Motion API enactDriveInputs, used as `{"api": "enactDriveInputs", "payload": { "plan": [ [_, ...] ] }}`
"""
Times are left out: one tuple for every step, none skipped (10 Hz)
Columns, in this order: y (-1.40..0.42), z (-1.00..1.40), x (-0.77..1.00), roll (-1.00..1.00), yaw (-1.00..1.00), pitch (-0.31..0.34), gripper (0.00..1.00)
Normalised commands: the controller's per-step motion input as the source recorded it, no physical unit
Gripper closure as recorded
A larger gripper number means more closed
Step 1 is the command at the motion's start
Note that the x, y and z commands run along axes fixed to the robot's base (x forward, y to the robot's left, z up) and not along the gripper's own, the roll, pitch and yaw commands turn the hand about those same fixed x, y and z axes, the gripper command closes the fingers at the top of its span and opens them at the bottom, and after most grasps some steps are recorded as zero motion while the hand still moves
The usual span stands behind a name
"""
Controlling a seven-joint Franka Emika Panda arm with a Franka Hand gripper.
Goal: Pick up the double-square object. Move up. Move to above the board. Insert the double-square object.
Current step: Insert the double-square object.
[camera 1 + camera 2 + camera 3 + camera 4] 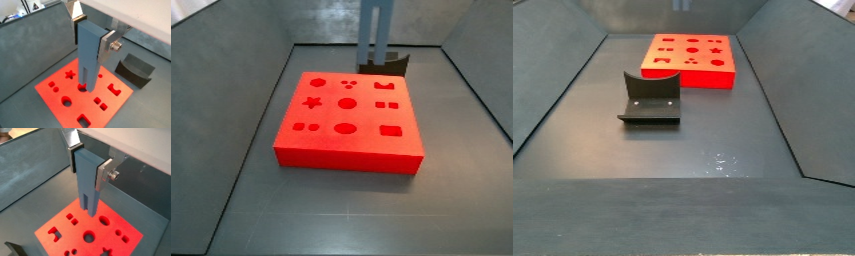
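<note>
Your hand (95,31) is clenched on the double-square object (88,60), hanging above the board (63,111).

In both wrist views you see the silver fingers (105,170) pressed flat against the grey-blue peg's upper end, its forked lower end pointing down over the board's cutouts without touching them. The floor (714,150) is dark grey and matte, boxed in by sloping grey walls (225,80). One red-orange board lies flat on it. One fixture (649,98) stands on the floor just beside the board, apart from it. In a side view the peg (374,30) hangs upright over the board's far edge, in front of the fixture. One peg, one board, one fixture.
</note>
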Motion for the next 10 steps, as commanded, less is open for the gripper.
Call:
{"api": "enactDriveInputs", "payload": {
  "plan": [
    [0.12,-0.33,1.0,0.01,0.01,0.0,1.0],
    [0.13,-0.39,1.0,0.06,0.03,0.0,1.0],
    [0.11,-0.43,1.0,0.07,0.03,0.0,1.0],
    [0.06,-0.49,1.0,0.08,0.0,0.0,1.0],
    [0.0,-0.57,1.0,0.07,0.0,0.0,1.0],
    [0.01,-0.64,0.89,0.06,0.0,-0.004,1.0],
    [0.03,-0.63,0.8,0.09,0.0,-0.004,1.0],
    [0.06,-0.54,0.56,0.12,0.0,0.0,1.0],
    [0.11,-0.35,0.33,0.11,0.0,0.001,1.0],
    [0.1,-0.09,0.18,0.05,0.0,0.03,1.0]
  ]
}}
